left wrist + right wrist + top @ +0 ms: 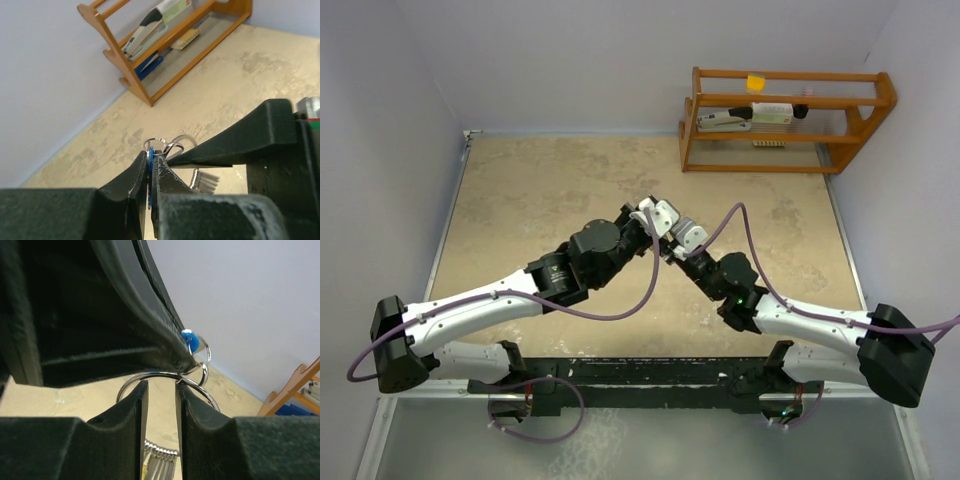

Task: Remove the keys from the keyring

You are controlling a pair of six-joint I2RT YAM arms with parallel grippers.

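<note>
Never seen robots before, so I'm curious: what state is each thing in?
left gripper: shut on the blue-headed key
right gripper: open, tips at the keyring
keyring: held up, keys on it
other keys: hanging below

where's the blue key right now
In the left wrist view, the blue key sits bottom centre, pinched in the shut left end effector. The keyring is just above the tips, with the right end effector close alongside.
</note>
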